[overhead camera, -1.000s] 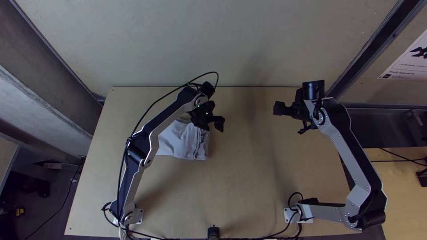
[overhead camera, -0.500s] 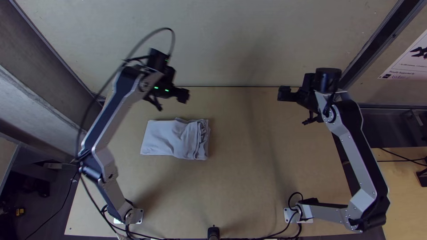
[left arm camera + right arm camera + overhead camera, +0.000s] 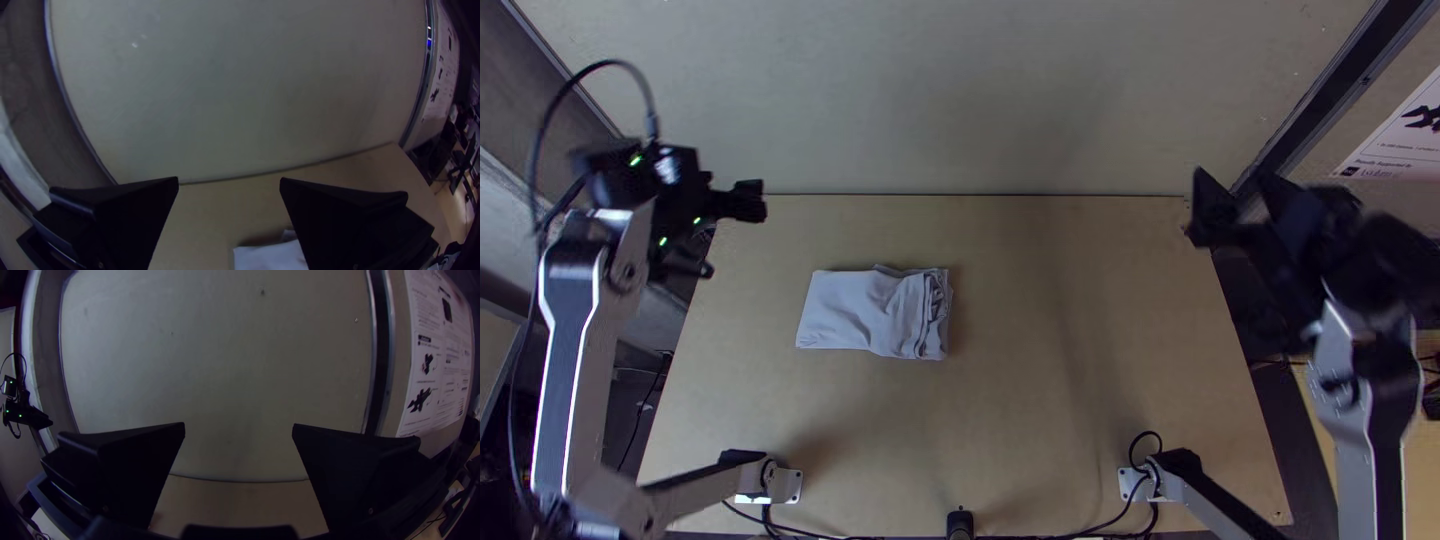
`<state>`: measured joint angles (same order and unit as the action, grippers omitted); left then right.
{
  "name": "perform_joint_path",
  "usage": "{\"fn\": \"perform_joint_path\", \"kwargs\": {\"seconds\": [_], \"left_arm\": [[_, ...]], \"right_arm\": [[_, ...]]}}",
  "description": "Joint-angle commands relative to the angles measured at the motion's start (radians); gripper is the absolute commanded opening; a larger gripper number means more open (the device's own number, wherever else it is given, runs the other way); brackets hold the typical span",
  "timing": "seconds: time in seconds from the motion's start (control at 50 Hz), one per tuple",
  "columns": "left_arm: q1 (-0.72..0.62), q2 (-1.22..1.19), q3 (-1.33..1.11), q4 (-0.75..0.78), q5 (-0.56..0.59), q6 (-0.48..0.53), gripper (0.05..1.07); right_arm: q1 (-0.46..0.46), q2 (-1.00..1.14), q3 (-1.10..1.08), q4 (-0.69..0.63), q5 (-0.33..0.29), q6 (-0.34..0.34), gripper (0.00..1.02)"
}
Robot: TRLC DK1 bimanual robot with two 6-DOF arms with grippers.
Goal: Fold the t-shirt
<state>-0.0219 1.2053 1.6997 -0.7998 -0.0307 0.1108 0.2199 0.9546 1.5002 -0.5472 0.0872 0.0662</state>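
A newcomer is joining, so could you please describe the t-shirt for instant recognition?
Find the light wooden table; in the top view, look left of its middle. The t-shirt is the flat, pale folded bundle, creased at its right end, soft cloth unlike the rigid arms.

We see the right gripper (image 3: 1237, 195) blurred in the top view; the left wrist view's bottom edge cuts off part of the t-shirt (image 3: 270, 257).
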Motion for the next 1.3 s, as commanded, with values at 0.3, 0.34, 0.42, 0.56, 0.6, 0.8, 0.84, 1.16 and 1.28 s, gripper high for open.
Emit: {"fn": "perform_joint_path", "kwargs": {"seconds": [0.3,0.34,0.42,0.56,0.6,0.8,0.84,1.16,1.28], "left_arm": [[0.119,-0.593,-0.542,0.260,-0.002,-0.025,1.03],[0.119,-0.652,-0.583,0.275,-0.003,-0.025,1.03],[0.131,-0.774,-0.684,0.337,-0.009,-0.025,1.03],[0.172,-0.989,-0.865,0.416,-0.012,-0.023,1.03],[0.189,-1.043,-0.907,0.425,-0.012,-0.020,1.03],[0.258,-1.210,-1.121,0.476,-0.015,0.000,1.03],[0.264,-1.210,-1.161,0.478,-0.025,-0.002,1.03],[0.258,-1.210,-1.549,0.723,-0.038,0.017,1.03],[0.257,-1.210,-1.632,0.760,-0.032,0.030,1.03]], "right_arm": [[-0.030,-0.617,-0.517,0.337,0.040,-0.115,0.98],[-0.030,-0.663,-0.546,0.326,0.040,-0.117,0.98],[-0.025,-0.752,-0.603,0.309,0.040,-0.121,0.98],[-0.017,-0.907,-0.707,0.326,0.040,-0.137,0.98],[-0.016,-0.949,-0.741,0.331,0.039,-0.137,0.98],[-0.039,-0.962,-0.877,0.363,0.042,-0.095,0.98],[-0.039,-0.962,-0.922,0.380,0.042,-0.086,0.98],[-0.037,-0.964,-1.290,0.527,0.040,0.047,0.98],[-0.045,-0.962,-1.381,0.530,0.042,0.081,0.98]]}}
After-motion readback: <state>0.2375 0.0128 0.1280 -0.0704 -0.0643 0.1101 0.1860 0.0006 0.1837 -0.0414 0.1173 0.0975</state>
